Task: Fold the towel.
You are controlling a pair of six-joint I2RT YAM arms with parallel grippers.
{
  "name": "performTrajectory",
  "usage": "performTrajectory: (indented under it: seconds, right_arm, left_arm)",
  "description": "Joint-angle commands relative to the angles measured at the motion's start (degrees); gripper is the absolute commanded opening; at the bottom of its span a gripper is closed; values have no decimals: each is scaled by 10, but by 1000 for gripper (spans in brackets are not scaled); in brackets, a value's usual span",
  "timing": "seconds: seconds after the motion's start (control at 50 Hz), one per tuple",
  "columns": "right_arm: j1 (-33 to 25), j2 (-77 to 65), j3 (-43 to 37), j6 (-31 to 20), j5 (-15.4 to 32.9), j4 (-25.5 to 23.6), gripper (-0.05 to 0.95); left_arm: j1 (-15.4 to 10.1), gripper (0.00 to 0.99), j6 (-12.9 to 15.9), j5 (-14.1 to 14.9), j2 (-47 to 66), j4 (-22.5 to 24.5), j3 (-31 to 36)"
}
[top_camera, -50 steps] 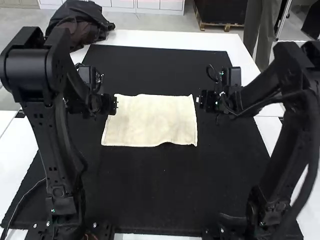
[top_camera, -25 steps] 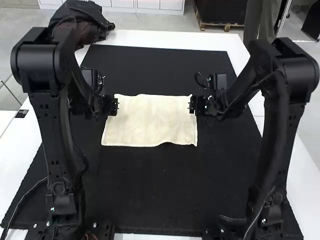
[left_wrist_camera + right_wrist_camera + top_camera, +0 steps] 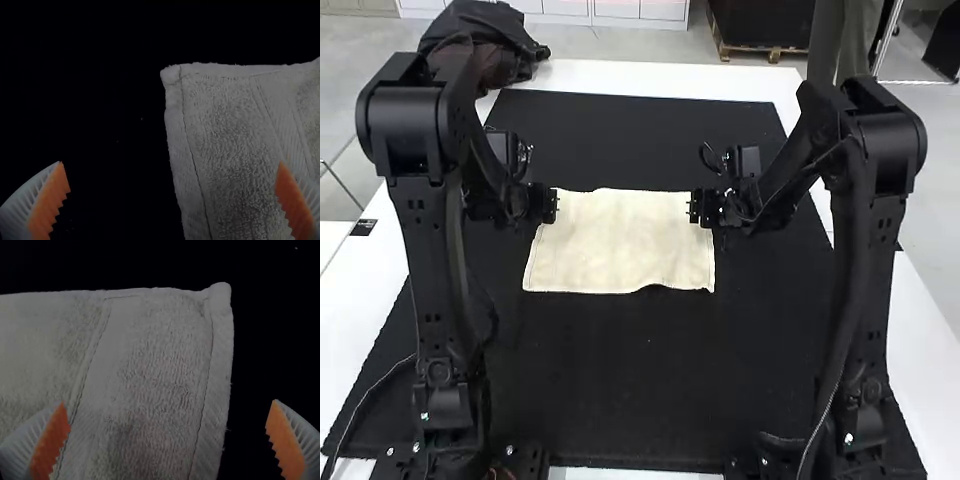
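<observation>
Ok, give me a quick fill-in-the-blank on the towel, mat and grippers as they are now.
The towel lies spread on a mat whose color is ____.
In the high view, the left gripper is at the towel's far ____ corner.
The right gripper's fingers stand ____, not shut.

Missing words: black; left; open.

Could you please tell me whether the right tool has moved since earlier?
Yes, the right tool has moved leftward, from beside the towel to over its right edge.
</observation>
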Motion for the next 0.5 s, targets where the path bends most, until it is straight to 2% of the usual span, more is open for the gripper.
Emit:
performTrajectory:
  seconds: [0.0,0.48]
  right_arm:
    - [3,15,16,-1,-3,5,907]
    - [0,39,43,-11,-1,4,907]
  left_arm:
    - [3,957,16,5,11,-6,18]
    - [0,957,22,5,29,-30,45]
